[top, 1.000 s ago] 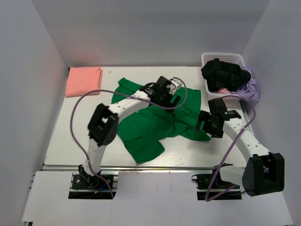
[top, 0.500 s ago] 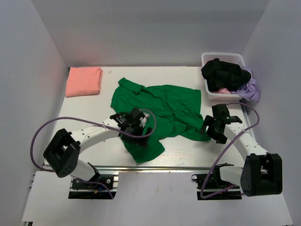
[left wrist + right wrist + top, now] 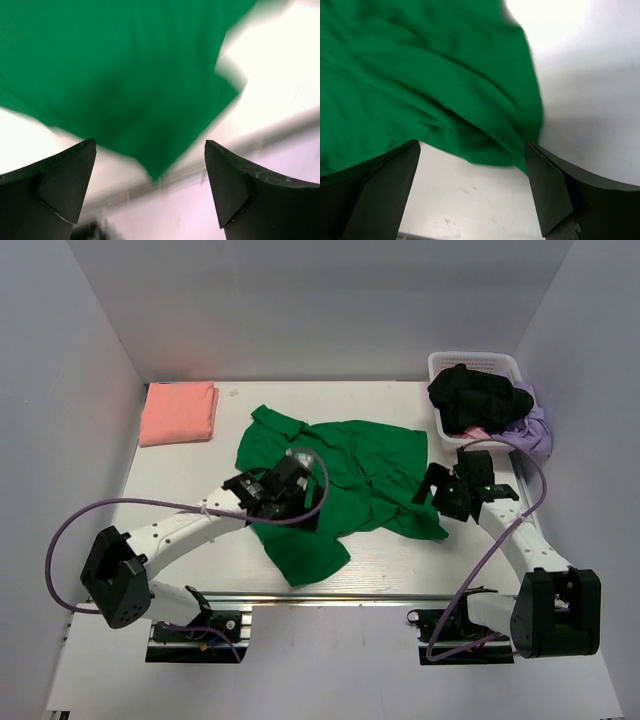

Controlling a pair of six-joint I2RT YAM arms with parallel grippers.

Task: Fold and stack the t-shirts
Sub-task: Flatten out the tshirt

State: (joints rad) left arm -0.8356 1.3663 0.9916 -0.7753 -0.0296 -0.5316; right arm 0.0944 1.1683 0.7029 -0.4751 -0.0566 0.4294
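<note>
The bright green t-shirt (image 3: 345, 475) lies crumpled and spread in the middle of the table, collar at the far left. The salmon-pink t-shirt (image 3: 179, 411) lies folded at the far left corner. My left gripper (image 3: 292, 508) is open and empty above the green shirt's near left part; the left wrist view shows green cloth (image 3: 125, 75) below the spread fingers. My right gripper (image 3: 440, 496) is open and empty at the shirt's right edge; the right wrist view shows the green hem (image 3: 470, 115) between the fingers.
A white basket (image 3: 478, 365) with black cloth (image 3: 478, 397) stands at the far right, a lilac cloth (image 3: 535, 432) hanging beside it. White walls enclose the table. The table's near edge rail (image 3: 330, 593) runs in front of the shirt.
My left arm swung from the shirt's far side to its near left part, then shifted slightly back. My right gripper stayed at the shirt's right edge.
</note>
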